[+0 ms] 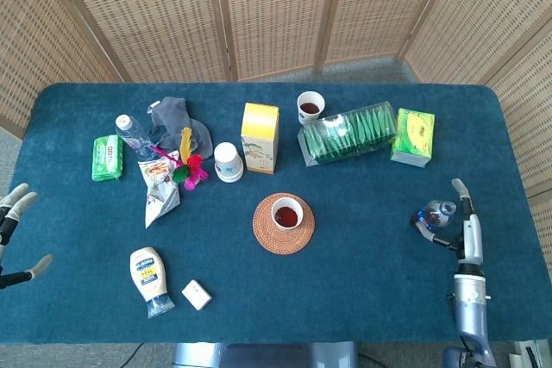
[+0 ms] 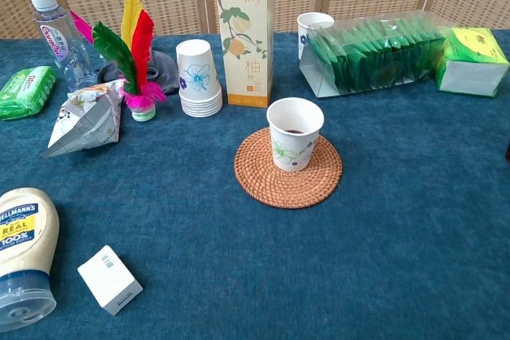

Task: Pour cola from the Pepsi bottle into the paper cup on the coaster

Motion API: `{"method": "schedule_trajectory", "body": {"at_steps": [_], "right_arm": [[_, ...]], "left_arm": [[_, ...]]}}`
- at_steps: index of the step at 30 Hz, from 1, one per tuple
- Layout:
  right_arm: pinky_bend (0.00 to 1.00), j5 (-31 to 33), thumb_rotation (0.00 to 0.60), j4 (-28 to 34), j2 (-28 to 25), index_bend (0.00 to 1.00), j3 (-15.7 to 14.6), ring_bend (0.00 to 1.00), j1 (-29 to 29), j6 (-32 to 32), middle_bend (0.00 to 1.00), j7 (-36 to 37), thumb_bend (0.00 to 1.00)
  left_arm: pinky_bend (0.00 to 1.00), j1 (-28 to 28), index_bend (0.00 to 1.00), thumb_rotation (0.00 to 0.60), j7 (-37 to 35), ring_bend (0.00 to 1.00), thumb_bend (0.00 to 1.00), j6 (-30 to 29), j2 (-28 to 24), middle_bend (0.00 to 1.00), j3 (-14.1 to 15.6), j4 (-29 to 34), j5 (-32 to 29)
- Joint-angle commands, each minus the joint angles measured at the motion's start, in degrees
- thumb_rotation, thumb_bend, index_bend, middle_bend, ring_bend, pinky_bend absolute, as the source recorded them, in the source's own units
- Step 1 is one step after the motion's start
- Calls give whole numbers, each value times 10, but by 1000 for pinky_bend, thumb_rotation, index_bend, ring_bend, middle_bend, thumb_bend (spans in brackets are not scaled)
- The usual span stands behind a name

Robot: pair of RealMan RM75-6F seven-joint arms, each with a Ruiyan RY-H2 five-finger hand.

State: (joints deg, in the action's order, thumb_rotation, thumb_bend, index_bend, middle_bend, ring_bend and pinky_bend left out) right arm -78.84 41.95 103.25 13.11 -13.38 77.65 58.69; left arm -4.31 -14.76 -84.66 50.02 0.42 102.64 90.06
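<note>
The paper cup [image 1: 287, 212] stands on the round woven coaster [image 1: 264, 234] at mid-table, with dark cola inside; the chest view shows the cup [image 2: 295, 134] and coaster [image 2: 263, 185] too. The Pepsi bottle [image 1: 435, 213] stands upright near the table's right edge. My right hand [image 1: 466, 228] is just to its right, fingers spread, its thumb low beside the bottle and the hand no longer wrapped around it. My left hand [image 1: 15, 232] hovers off the table's left edge, fingers apart and holding nothing. Neither hand shows in the chest view.
Behind the coaster stand a yellow carton [image 1: 260, 137], stacked cups [image 1: 228, 162], another cup of cola [image 1: 310, 107], a green packet tray [image 1: 349, 133] and a green box [image 1: 412, 136]. Left: water bottle [image 1: 131, 134], feather toy [image 1: 189, 165], snack bag [image 1: 159, 187], mayonnaise [image 1: 150, 280], small white box [image 1: 196, 295].
</note>
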Motion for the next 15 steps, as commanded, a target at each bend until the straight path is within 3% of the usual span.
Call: {"method": "schedule_trajectory", "body": {"at_steps": [1, 15], "right_arm": [[0, 1, 600, 6, -6, 0, 4, 0, 1, 5, 0, -3, 0], [0, -4, 600, 101, -79, 0, 14, 0, 28, 56, 0, -19, 0]], "left_arm": [[0, 0, 0, 600, -2, 0, 290, -1, -1, 0, 0, 0, 0], [0, 3, 0, 600, -11, 0, 290, -7, -3, 0, 2, -1, 8]]}}
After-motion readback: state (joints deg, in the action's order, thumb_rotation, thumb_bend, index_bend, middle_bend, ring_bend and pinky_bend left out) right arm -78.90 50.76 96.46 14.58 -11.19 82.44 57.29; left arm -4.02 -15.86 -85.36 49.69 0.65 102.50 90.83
